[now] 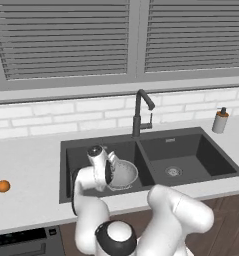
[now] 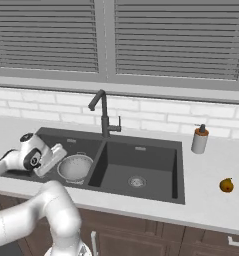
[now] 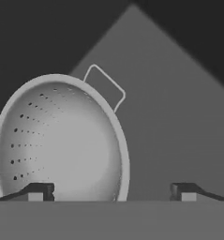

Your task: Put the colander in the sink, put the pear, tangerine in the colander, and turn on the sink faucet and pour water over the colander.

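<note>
I had the colander (image 3: 62, 140) sitting in the left basin of the sink (image 1: 201, 150). Gripper (image 3: 111, 190) hovered just beside it, fingers spread wide, gripping nothing. Tangerine (image 1: 3, 186) sat on the left counter, pear (image 2: 226, 185) on the right.

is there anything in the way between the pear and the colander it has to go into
Nothing visible lies in the colander, which sits open in the sink's left basin. The pear is on the counter right of the sink; between them is only the other basin. The soap bottle stands further back.

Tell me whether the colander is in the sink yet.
In. The colander sits upright in the sink's left basin, empty, beside the gripper.
</note>
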